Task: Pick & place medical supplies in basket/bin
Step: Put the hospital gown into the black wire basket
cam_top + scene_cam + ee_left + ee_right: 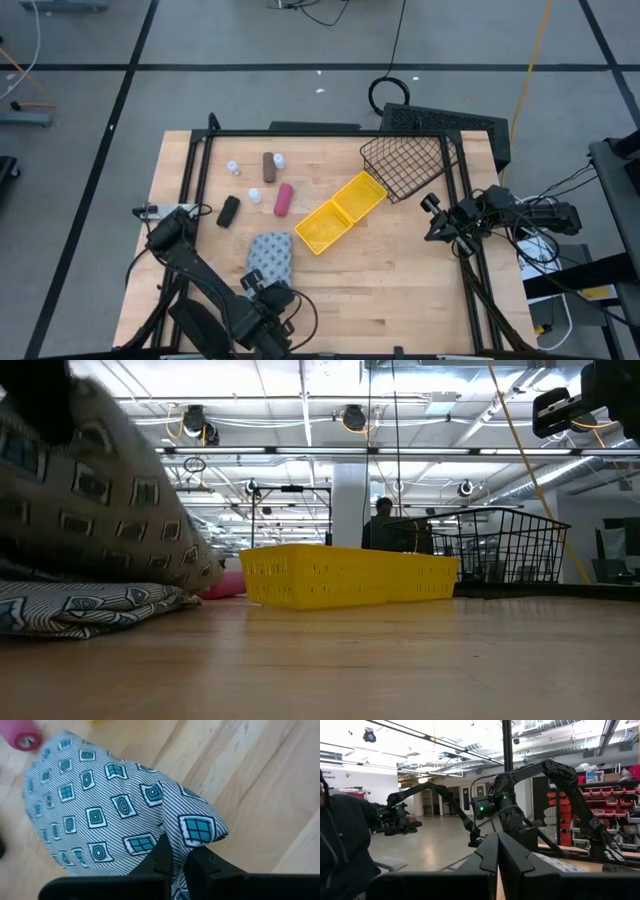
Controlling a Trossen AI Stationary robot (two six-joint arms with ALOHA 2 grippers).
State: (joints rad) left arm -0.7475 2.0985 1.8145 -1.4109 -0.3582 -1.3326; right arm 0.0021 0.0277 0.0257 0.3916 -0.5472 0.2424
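Cloth bundle lies on the bench just beside the yellow bin. Your left gripper has its fingers pinched on a corner fold. Soft, light, floppy; expect sagging. Right gripper waits closed near the basket.

A grey floor with dark lines surrounds the wooden table. Ceiling lamps shine above (a big workshop hall), and red storage bins fill shelves.

A wooden table carries a cloth bundle; a yellow bin; a wire basket; small bottles and cylinders.
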